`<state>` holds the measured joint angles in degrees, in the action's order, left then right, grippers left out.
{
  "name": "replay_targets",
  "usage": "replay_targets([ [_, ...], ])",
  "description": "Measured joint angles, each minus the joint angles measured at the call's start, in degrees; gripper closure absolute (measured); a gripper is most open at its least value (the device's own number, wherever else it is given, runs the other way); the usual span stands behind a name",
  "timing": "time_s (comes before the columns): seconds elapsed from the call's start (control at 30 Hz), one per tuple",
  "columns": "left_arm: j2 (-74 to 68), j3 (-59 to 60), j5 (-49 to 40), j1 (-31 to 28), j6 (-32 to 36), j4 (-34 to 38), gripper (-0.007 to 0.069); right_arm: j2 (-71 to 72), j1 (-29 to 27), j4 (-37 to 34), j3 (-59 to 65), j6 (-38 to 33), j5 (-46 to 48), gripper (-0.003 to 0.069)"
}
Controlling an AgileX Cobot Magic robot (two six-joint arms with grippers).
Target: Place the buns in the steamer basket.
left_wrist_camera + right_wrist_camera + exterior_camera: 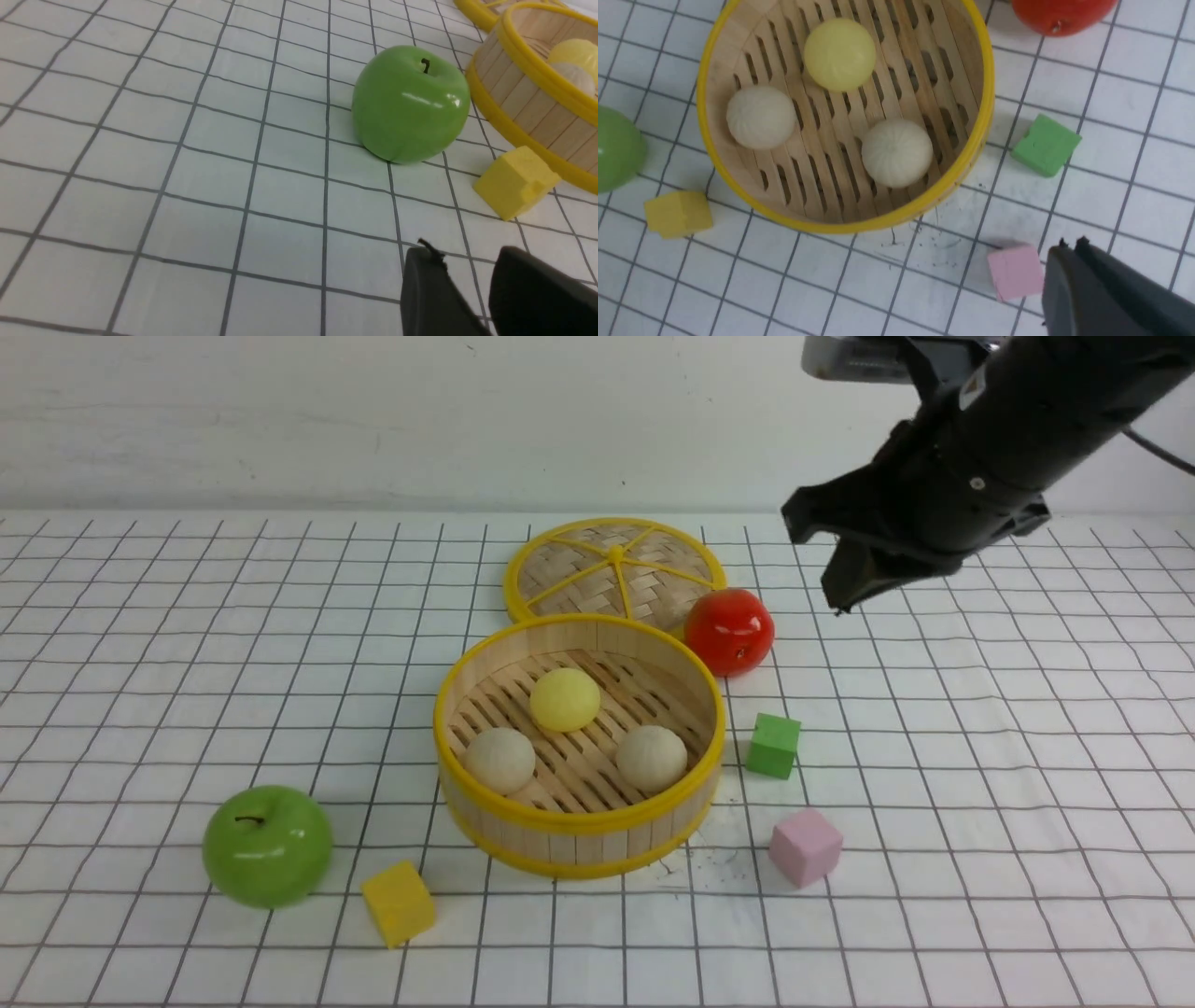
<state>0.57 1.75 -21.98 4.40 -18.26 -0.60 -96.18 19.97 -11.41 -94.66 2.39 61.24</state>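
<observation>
Hovering high beyond the red apple point(729, 630), right gripper point(840, 581) pinched together on nothing; left gripper point(467, 280) low near the green apple point(410, 103), fingers a little apart, also empty. Best now, by the look of it: lift clear without clipping the steamer basket point(579, 817). All three buns point(565, 700) on its slatted floor, apart from one another, lid point(613, 571) flat behind.

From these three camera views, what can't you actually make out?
- Left gripper: absent from the front view; the left wrist view's edge cuts it off, though the jaws stand apart.
- Woven lid: its near part is hidden behind the steamer basket in the front view.
- Red apple: cut off by the right wrist view's edge.
- Right gripper: the jaws look closed with nothing between them; the right wrist view's edge cuts them off.
</observation>
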Motion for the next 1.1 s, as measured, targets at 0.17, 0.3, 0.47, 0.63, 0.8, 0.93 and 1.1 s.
replay_targets([
  [0.17,0.0,0.0,0.0,0.0,0.0,0.0,0.0421,8.06,0.0,0.41,9.14,0.23,-1.37,0.068],
  [0.3,0.0,0.0,0.0,0.0,0.0,0.0,0.0417,12.41,0.0,0.14,13.81,2.51,-1.93,0.068],
  [0.47,0.0,0.0,0.0,0.0,0.0,0.0,0.0412,13.54,0.0,-0.34,14.61,3.06,0.59,0.068],
  [0.63,0.0,0.0,0.0,0.0,0.0,0.0,0.0407,13.54,0.0,-0.47,14.68,3.05,1.76,0.068],
  [0.8,0.0,0.0,0.0,0.0,0.0,0.0,0.0403,13.54,0.0,-0.47,14.68,3.05,2.01,0.0678],
  [0.93,0.0,0.0,0.05,0.0,0.0,0.0,0.0396,13.74,0.0,0.08,14.88,2.52,1.96,0.0678],
  [1.1,0.0,0.0,0.05,0.0,0.0,0.0,0.0392,17.25,0.0,5.85,15.47,-3.67,0.33,0.0678],
])
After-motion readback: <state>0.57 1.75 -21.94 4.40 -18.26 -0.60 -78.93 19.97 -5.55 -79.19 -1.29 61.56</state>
